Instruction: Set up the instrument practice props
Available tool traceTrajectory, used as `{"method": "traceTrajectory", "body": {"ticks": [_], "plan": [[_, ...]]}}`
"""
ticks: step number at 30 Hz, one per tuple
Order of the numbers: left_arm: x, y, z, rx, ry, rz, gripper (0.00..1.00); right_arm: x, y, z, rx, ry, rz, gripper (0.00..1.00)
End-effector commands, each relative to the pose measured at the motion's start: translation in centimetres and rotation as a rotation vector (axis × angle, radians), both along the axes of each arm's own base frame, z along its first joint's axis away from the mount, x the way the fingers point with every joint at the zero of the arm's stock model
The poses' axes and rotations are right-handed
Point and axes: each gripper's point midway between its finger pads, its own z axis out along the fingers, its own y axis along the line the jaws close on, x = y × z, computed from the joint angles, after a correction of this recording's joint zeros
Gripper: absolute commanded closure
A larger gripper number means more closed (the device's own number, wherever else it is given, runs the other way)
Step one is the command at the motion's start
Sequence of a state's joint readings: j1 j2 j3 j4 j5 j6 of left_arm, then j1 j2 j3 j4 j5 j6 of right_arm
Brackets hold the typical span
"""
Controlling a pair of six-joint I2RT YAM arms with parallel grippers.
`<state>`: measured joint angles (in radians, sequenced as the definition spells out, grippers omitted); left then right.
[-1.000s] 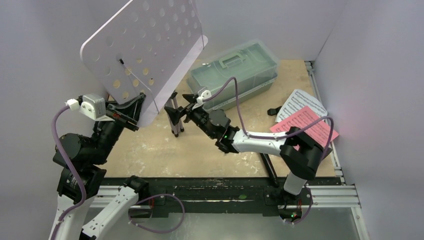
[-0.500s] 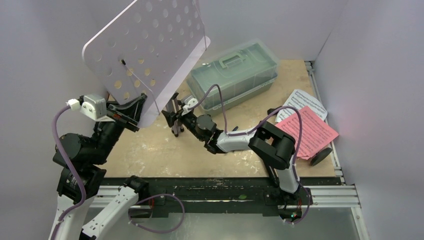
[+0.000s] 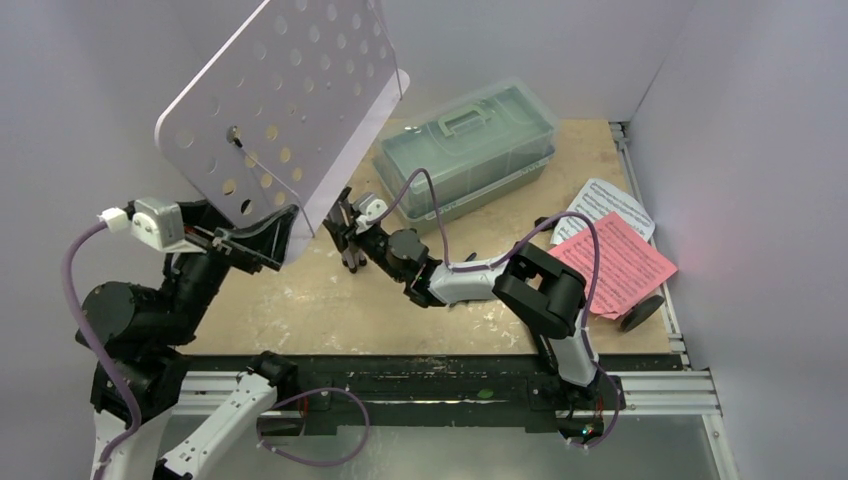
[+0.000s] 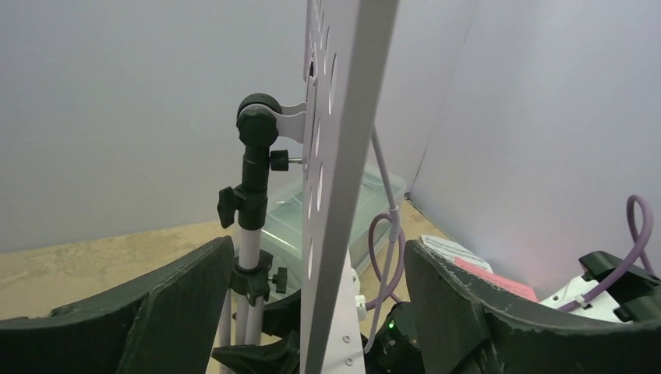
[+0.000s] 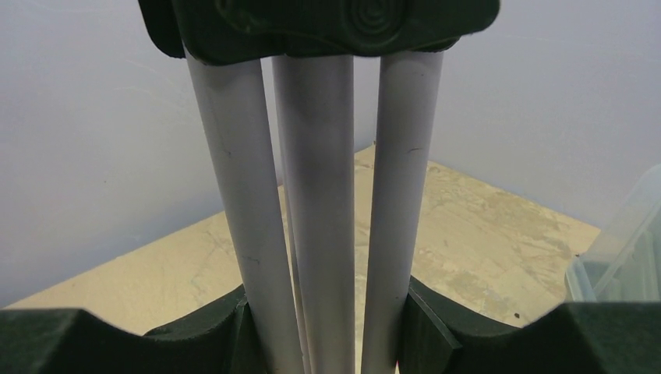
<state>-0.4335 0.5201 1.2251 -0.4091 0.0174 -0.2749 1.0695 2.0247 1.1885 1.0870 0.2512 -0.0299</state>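
The pale lilac perforated music stand desk (image 3: 290, 100) stands tilted high at the left on its post (image 4: 249, 234). My left gripper (image 3: 278, 232) is open. The desk's lower edge (image 4: 343, 156) passes between its fingers (image 4: 187, 304) with a gap on each side. My right gripper (image 3: 348, 235) is shut on the stand's folded tripod legs (image 5: 319, 195), its fingers (image 5: 210, 335) pressing the outer tubes well above the table. The pink sheet (image 3: 620, 260) lies on the white sheet (image 3: 600, 205) at the right. The black round-based stand (image 3: 640, 312) lies by the right edge.
A translucent green lidded toolbox (image 3: 465, 140) sits at the back centre, just behind the right arm's cable. A small black piece (image 3: 548, 222) lies left of the sheets. White walls close in the table on the left, back and right.
My left gripper has let go of the desk's lower edge and the left arm has drawn back a little to the left. My right gripper has moved in and shut on the tripod legs.
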Motion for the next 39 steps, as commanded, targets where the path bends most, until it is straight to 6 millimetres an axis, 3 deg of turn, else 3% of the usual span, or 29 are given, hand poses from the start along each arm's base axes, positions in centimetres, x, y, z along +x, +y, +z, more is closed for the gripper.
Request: {"method": "traceTrajectory", "body": {"ticks": [1,4,8,12,15,20,23,30,36,39], "plan": [[-2.4,2.1,1.4,-0.036,0.009,0.049,0.13,0.1,0.2,3.8,0.085,-0.072,0.028,1.0],[-3.6,4.2,1.5,-0.043,0.032,0.123,0.05,0.2,0.3,3.9,0.088,-0.065,0.048,1.0],[-5.1,7.7,0.2,-0.089,0.07,0.261,0.07,0.1,0.2,4.0,0.088,-0.068,0.094,1.0],[-6.1,10.9,-2.5,-0.16,0.132,0.402,0.08,0.0,0.1,4.0,0.105,-0.041,0.185,1.0],[-5.5,11.3,-5.7,-0.164,0.203,0.451,0.07,-0.6,0.2,3.8,0.077,-0.053,0.252,1.0],[-1.3,9.1,-11.4,-0.124,0.338,0.456,0.05,-1.2,0.3,3.7,0.044,-0.064,0.339,1.0],[1.7,7.1,-13.2,-0.132,0.376,0.434,0.03,-1.9,0.7,3.6,0.018,-0.072,0.387,1.0],[7.7,1.5,-13.3,0.018,0.377,0.284,0.05,-3.1,0.7,3.2,-0.003,-0.071,0.469,1.0],[9.8,0.0,-11.4,0.083,0.265,0.243,0.07,-3.9,0.7,3.1,-0.008,-0.065,0.553,1.0],[10.7,-0.3,-10.7,0.088,0.243,0.25,0.16,-4.0,0.6,3.0,-0.016,-0.059,0.565,1.0]]}}
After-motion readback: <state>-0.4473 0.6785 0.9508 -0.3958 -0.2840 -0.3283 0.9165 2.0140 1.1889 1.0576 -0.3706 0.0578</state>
